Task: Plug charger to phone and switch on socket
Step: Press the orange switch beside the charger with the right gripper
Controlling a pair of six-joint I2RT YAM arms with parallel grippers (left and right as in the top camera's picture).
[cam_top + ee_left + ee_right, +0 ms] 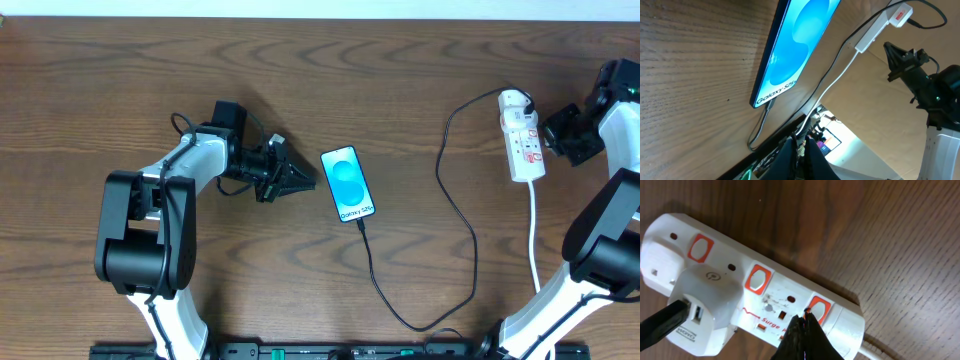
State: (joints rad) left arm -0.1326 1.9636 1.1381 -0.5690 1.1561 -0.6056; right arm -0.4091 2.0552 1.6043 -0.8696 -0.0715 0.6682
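The phone (348,184) lies face up mid-table with its screen lit blue; it also shows in the left wrist view (795,50). The black charger cable (470,250) runs from the phone's bottom edge (765,107) in a loop to the socket (522,135). There its black plug (660,325) sits in a white adapter (705,295). My left gripper (308,182) is shut and empty, just left of the phone. My right gripper (545,138) is shut, its tips (806,316) at the socket (755,285) beside a red-framed switch (819,309).
The socket's thick white cord (535,240) runs toward the front edge near the right arm's base. The cable loop (420,325) lies near the front edge. My right arm shows in the left wrist view (920,80).
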